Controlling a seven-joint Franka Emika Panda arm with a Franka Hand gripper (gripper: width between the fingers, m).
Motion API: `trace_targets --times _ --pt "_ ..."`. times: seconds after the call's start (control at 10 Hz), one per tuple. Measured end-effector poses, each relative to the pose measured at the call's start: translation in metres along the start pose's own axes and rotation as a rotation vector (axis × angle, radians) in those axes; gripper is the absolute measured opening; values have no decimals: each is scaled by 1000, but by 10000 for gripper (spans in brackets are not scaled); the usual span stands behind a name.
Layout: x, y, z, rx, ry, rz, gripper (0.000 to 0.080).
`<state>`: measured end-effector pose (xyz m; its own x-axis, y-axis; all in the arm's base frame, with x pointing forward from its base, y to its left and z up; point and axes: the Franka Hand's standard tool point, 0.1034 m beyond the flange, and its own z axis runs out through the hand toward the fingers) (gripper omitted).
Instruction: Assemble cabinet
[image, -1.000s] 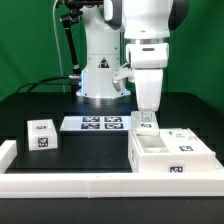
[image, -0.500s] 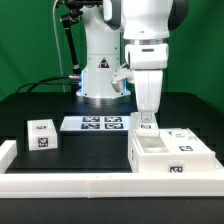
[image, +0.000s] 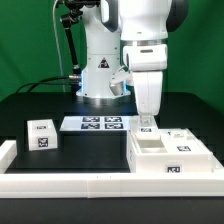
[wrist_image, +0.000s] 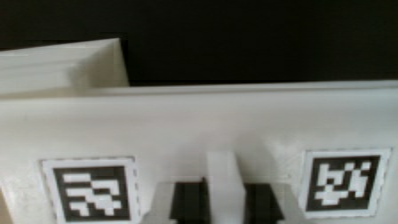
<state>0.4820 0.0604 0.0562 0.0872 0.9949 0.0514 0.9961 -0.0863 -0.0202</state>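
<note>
The cabinet's large white box shell (image: 168, 168) lies on the black table at the exterior view's right, with tags on its front and top. My gripper (image: 146, 120) points straight down at a separate white tagged piece at the shell's back left. In the wrist view my gripper (wrist_image: 222, 205) has its two dark fingers (wrist_image: 178, 203) close on either side of a thin white handle on that piece (wrist_image: 214, 120), between two tags. A small white tagged block (image: 41, 133) stands apart at the left.
The marker board (image: 92, 124) lies flat behind the middle of the table. A long white rail (image: 90, 184) runs along the front edge and the left side. The robot's base (image: 100, 75) stands at the back.
My gripper and the box shell have both shifted slightly toward the exterior view's left. The small block has not moved.
</note>
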Motion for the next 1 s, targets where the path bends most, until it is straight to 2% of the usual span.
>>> trace_targets --times 0.4,0.6,1.0 --pt "0 1 0 1 1 -7 70" --pt "5 23 0 -9 10 -35 70" --pt "9 52 -1 -21 23 -29 70"
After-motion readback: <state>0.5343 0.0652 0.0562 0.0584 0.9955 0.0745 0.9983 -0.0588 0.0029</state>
